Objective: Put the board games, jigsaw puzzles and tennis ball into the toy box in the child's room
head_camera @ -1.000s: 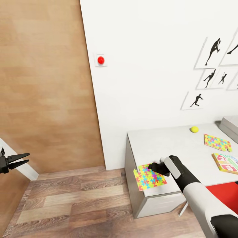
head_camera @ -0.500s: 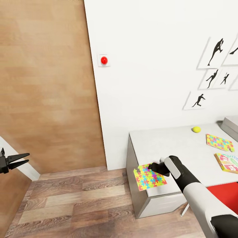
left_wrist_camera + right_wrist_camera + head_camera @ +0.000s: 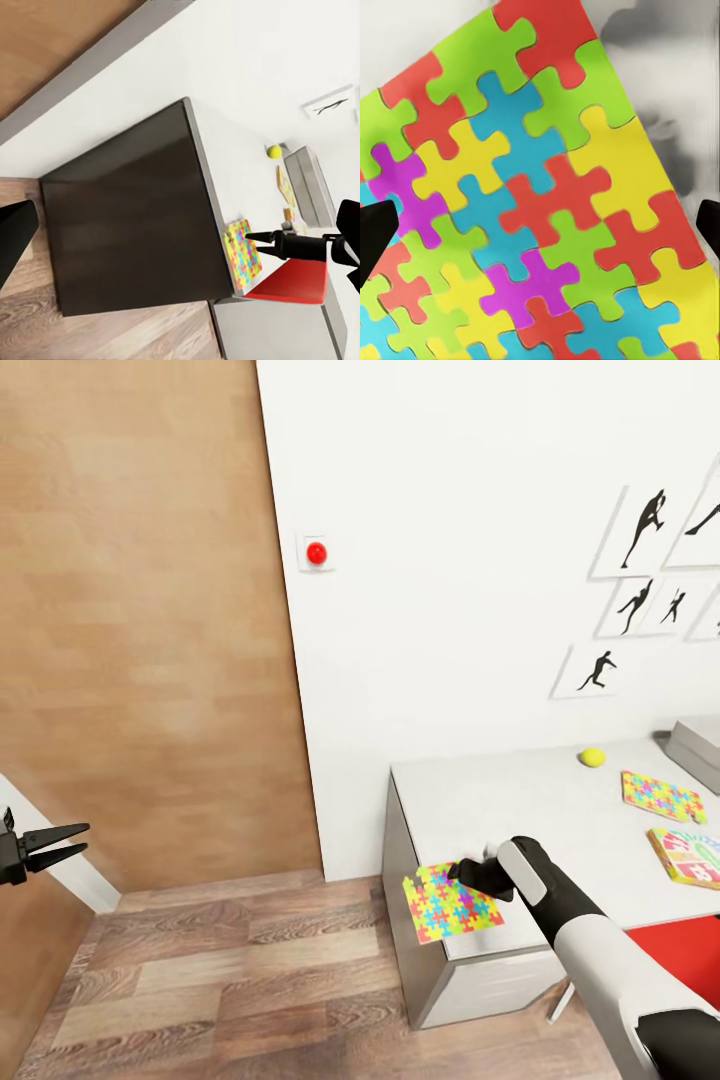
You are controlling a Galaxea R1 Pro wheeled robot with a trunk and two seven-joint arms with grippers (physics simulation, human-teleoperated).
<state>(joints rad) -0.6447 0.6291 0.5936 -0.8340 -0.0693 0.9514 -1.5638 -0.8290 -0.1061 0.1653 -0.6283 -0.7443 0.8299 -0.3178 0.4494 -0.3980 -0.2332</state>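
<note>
A multicoloured jigsaw puzzle lies on the front left corner of the grey table, overhanging its edge. My right gripper sits low over the puzzle's back edge. In the right wrist view its dark fingertips stand wide apart, open, on either side of the puzzle. Farther back lie a tennis ball, a second puzzle and a board game. The grey toy box is at the table's far right. My left gripper hangs open and empty, far left over the floor.
A white wall with a red button and silhouette pictures backs the table. A wooden door is left of it. A red seat is at the table's near right. In the left wrist view, the table's dark side shows.
The whole view has shifted slightly, so the camera moved. Both grippers hold the same places in the picture, and the puzzle still lies under the right gripper.
</note>
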